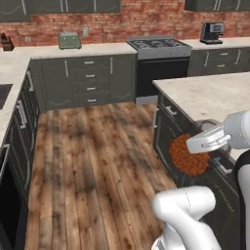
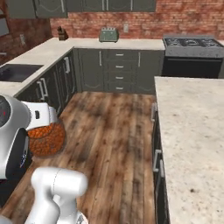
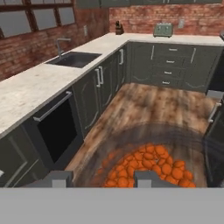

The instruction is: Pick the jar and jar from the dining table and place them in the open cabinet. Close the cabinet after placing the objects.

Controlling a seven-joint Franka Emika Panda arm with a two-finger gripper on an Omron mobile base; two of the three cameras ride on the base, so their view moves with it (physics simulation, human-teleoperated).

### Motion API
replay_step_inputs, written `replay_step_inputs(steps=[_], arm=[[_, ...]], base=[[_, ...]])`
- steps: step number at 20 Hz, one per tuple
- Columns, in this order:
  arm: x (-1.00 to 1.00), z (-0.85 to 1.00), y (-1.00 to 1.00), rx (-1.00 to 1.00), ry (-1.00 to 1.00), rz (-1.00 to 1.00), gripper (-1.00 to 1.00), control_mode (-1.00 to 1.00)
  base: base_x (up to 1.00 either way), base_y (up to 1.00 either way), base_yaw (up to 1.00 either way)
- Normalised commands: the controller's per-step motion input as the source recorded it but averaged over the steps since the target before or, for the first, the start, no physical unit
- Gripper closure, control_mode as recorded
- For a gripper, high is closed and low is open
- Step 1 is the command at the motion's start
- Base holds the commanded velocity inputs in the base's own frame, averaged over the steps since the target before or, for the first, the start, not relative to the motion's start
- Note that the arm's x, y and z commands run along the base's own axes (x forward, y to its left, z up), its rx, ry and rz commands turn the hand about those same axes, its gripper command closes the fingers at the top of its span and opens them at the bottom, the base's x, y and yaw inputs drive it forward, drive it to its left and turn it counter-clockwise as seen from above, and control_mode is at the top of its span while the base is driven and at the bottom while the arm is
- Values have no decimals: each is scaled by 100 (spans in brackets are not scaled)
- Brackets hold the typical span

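Jar (image 2: 46, 139) with orange-red granules, lower left of the right base view, carried in the gripper (image 2: 41, 114) high over the wooden floor (image 2: 109, 131). Gripper clamped wide around the glass. Further right, counter (image 2: 192, 131) well apart. Risk: slip from a loosening hold during travel, with a drop and shatter on the floor.

Both base views sitting behind the arm, one each side, looking forward and down, sharing the wood floor (image 1: 93, 161) and toaster (image 2: 108, 34). Hand view hovering close above the jar (image 3: 146, 168), facing the sink counter (image 3: 39, 87).
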Motion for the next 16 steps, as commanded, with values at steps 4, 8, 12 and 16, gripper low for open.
replay_step_inputs(steps=[4, 8, 12, 16], arm=[[0, 0, 0, 0, 0, 0, 100, 100], [0, 0, 0, 0, 0, 0, 100, 100], [0, 0, 0, 0, 0, 0, 100, 100], [0, 0, 0, 0, 0, 0, 100, 100]], base=[[2, 0, 29], [53, -2, 7], [88, -2, 2], [100, 0, 2]])
